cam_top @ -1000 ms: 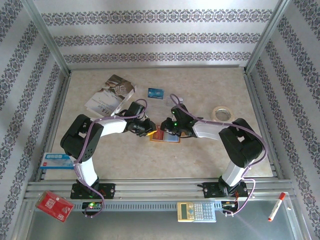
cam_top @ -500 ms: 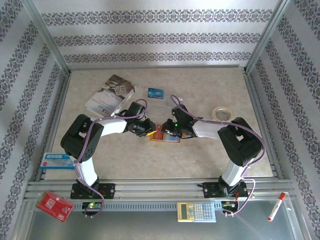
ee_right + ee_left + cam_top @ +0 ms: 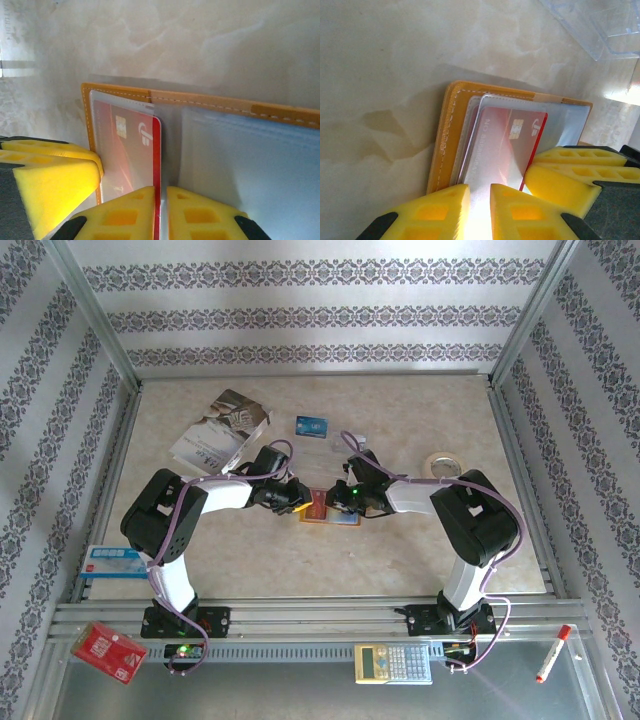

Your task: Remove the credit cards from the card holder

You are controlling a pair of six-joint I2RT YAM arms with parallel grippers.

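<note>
Right claw closes on red card (in orange card holder).

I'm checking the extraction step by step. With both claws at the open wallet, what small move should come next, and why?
Probably the right claw should draw the red card slowly out of its clear sleeve. It looks to be closing on the card's edge, most of the card lies inside the wallet, and the left claw seems to be slightly open over the sleeve.

Orange card holder lies open flat, red card in its clear pocket; blue card lies apart.
</note>
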